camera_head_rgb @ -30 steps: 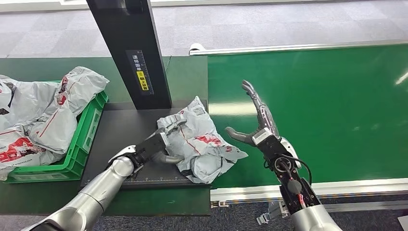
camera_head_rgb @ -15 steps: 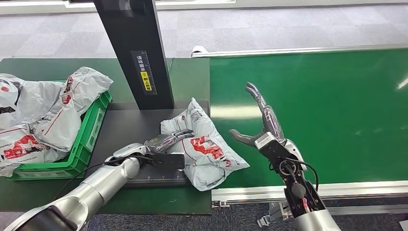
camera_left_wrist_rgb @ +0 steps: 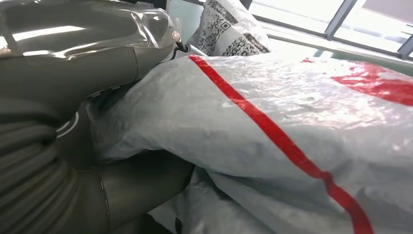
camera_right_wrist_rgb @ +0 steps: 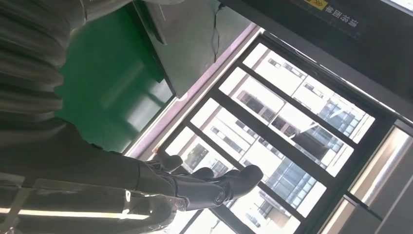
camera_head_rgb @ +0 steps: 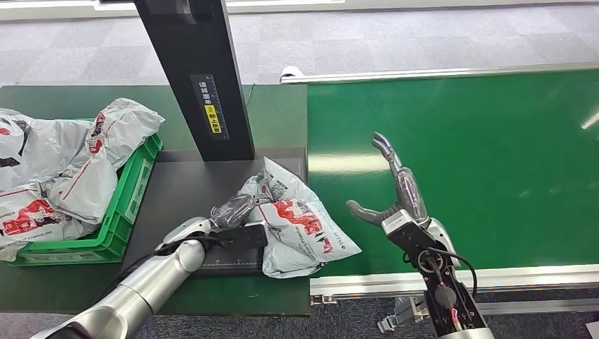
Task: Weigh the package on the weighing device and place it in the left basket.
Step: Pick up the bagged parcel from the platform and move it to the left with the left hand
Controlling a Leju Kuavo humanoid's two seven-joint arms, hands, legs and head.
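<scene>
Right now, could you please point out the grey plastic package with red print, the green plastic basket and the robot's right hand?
grey plastic package with red print (camera_head_rgb: pixel 300 226): head view, its printed top face.
green plastic basket (camera_head_rgb: pixel 131 194): head view, its right wall.
right hand (camera_head_rgb: pixel 395 201): head view, its palm.

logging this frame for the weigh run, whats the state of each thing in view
package: crumpled, lying on the scale, overhanging toward the belt
left hand: gripping the package's near edge
right hand: empty, fingers spread above the belt
scale platform: dark, carrying the package
left basket: heaped with bags spilling over its rim
conveyor belt: bare where visible
</scene>
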